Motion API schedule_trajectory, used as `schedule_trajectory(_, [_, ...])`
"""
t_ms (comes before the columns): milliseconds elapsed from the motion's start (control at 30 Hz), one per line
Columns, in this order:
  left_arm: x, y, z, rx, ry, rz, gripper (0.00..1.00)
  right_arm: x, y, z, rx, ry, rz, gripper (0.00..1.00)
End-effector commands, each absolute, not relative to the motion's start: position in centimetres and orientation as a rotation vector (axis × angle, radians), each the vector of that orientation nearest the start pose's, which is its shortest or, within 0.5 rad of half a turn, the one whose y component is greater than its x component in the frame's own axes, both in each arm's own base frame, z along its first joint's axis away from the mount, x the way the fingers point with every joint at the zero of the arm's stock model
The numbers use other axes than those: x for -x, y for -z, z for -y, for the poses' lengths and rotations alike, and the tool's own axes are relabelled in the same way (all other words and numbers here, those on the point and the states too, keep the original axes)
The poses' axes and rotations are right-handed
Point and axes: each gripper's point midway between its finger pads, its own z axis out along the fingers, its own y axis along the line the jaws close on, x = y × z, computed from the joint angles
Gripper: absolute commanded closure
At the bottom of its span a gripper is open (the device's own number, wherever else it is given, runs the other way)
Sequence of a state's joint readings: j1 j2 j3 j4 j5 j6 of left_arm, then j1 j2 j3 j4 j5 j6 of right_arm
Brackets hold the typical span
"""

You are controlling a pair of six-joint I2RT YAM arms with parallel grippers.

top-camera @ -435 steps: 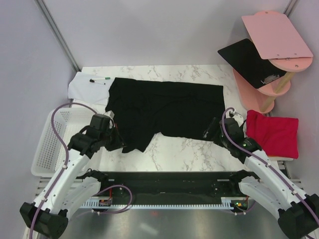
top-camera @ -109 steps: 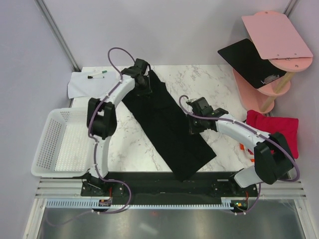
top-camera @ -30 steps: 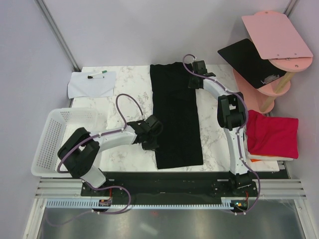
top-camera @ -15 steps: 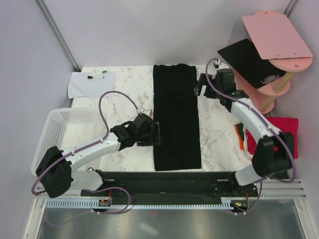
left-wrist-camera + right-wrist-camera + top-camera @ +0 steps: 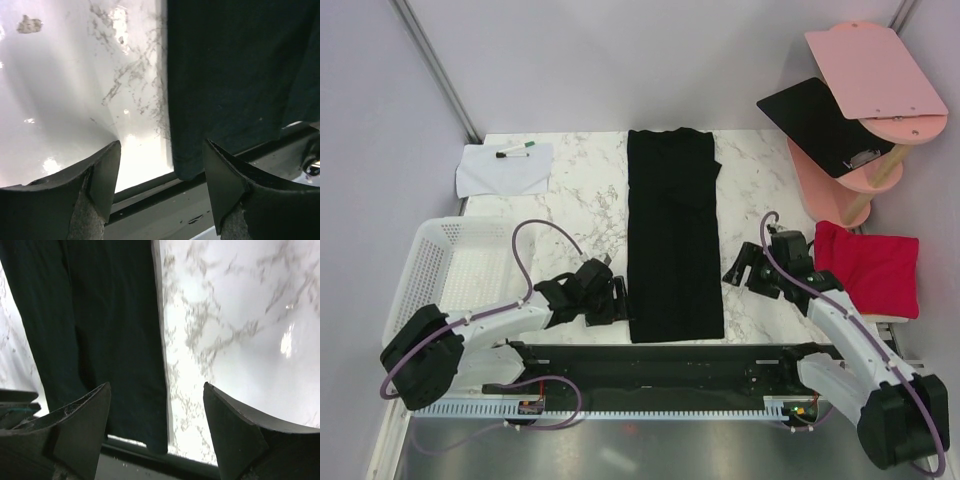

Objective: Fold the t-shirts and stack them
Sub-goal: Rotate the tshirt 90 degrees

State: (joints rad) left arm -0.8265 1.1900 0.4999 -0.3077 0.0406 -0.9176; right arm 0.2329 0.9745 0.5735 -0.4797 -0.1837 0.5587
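The table [image 5: 590, 200] has a white top with grey marble lines. A black shirt [image 5: 672, 240] lies flat in the middle of it. The shirt is folded into one long strip that runs from the far edge to the near edge (its near end just reaches that edge). In the far left corner lies a white sheet of paper [image 5: 505, 170], and a marker [image 5: 515, 154] rests on it. There is bare table between the paper and the black shirt. A folded red shirt [image 5: 880, 268] lies at the right side. What is under it cannot be seen.
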Motion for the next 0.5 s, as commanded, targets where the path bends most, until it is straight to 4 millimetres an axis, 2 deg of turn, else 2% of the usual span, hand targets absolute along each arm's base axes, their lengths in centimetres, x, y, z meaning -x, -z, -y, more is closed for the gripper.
schedule_trajectory(0, [-14.1, -2.6, 22.9, 0.174, 0.765, -2.723, 0.27, -18.9, -6.8, -11.4, -0.407, -0.649, -2.577, 0.19])
schedule_trajectory(167, [-13.6, -2.1, 23.2, 0.172, 0.777, -2.747, 0.29, -15.1, -3.9, -12.1, -0.452, -0.731, -2.670, 0.20])
schedule_trajectory(367, [-13.2, -1.8, 24.1, 0.138, 0.774, -2.785, 0.35, -12.0, -1.5, -12.7, -0.500, -0.797, -2.747, 0.24])
schedule_trajectory(467, [-12.9, -1.1, 24.0, 0.135, 0.747, -2.816, 0.37, -11.3, -1.0, -13.0, -0.509, -0.825, -2.750, 0.26])
